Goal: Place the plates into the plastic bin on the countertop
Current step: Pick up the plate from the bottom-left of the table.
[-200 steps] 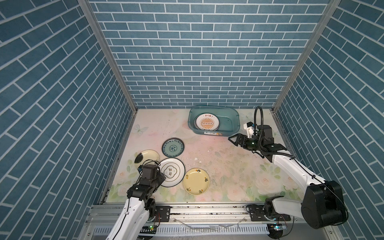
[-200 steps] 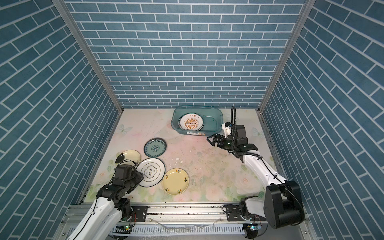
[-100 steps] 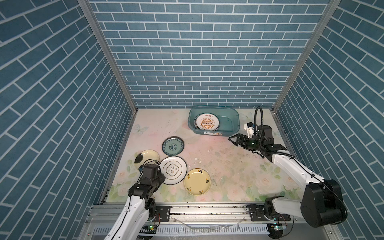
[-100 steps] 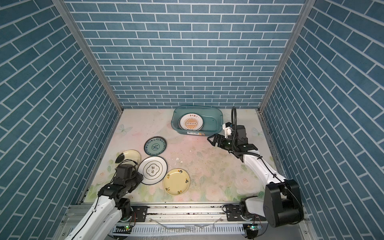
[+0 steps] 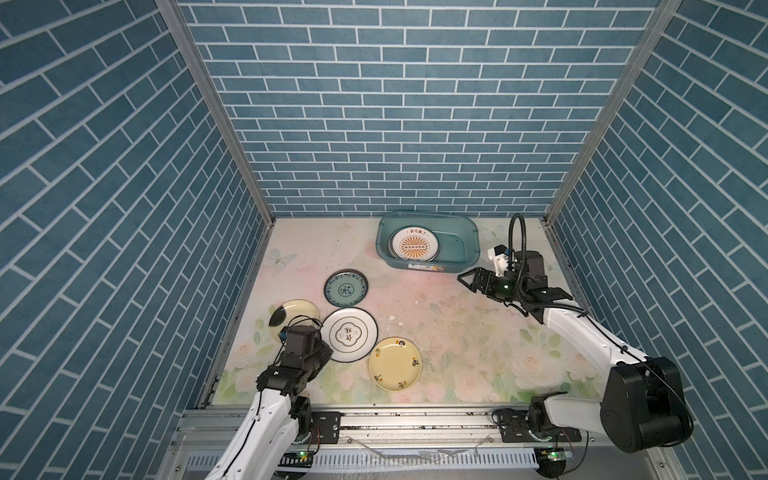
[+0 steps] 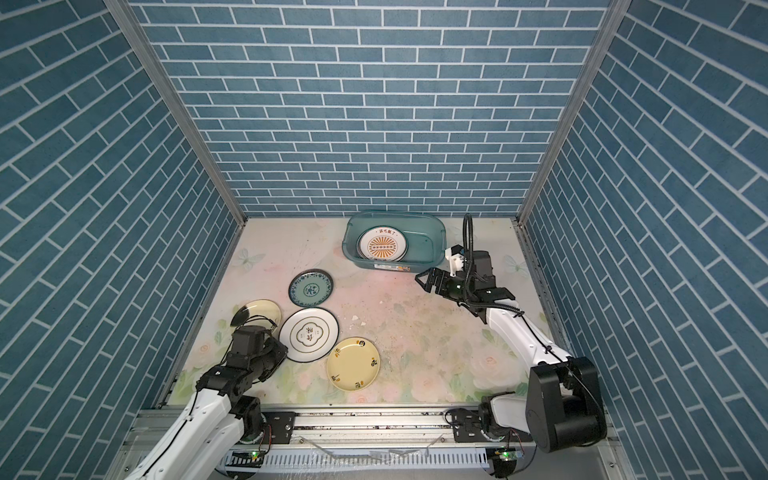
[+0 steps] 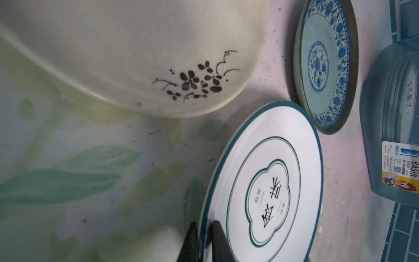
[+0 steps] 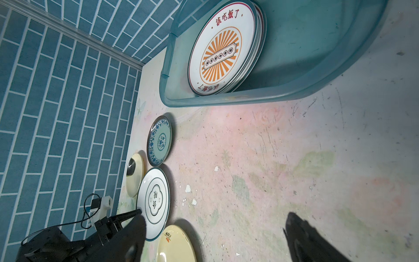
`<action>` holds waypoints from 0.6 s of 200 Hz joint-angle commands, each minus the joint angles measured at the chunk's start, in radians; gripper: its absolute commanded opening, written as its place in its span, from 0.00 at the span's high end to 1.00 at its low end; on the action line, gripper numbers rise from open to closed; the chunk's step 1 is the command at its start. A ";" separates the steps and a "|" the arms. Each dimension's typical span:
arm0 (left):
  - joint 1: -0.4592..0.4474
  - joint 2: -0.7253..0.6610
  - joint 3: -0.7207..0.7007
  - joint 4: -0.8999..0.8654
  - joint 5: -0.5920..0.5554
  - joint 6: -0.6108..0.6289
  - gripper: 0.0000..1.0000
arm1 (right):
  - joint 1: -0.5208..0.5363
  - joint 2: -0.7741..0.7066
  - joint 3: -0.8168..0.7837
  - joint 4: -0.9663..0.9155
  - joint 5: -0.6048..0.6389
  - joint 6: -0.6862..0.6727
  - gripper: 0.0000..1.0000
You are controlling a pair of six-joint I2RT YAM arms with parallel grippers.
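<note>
My left gripper (image 7: 203,226) is shut on the near rim of a white plate with a teal edge (image 5: 350,334), one finger over the rim and one under. This plate lies at the front left of the countertop (image 5: 457,332). Around it lie a cream plate with a black blotch (image 5: 293,316), a teal floral plate (image 5: 345,286) and a pale yellow plate (image 5: 395,363). The plastic bin (image 5: 469,253) stands at the back and holds a stack topped by an orange sunburst plate (image 5: 413,245). My right gripper (image 5: 464,279) hangs open and empty just in front of the bin's right end.
Blue brick walls (image 5: 395,124) close in the left, back and right sides. A metal rail (image 5: 374,415) runs along the front edge. Small white chips (image 5: 395,322) lie on the countertop near the white plate.
My left gripper has closed on the white plate's rim, and the plate has shifted slightly away from the front edge. The right arm has stayed still.
</note>
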 commanded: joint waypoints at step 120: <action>0.004 0.064 0.236 -0.128 0.038 0.037 1.00 | -0.005 0.064 0.004 0.043 -0.047 0.005 0.05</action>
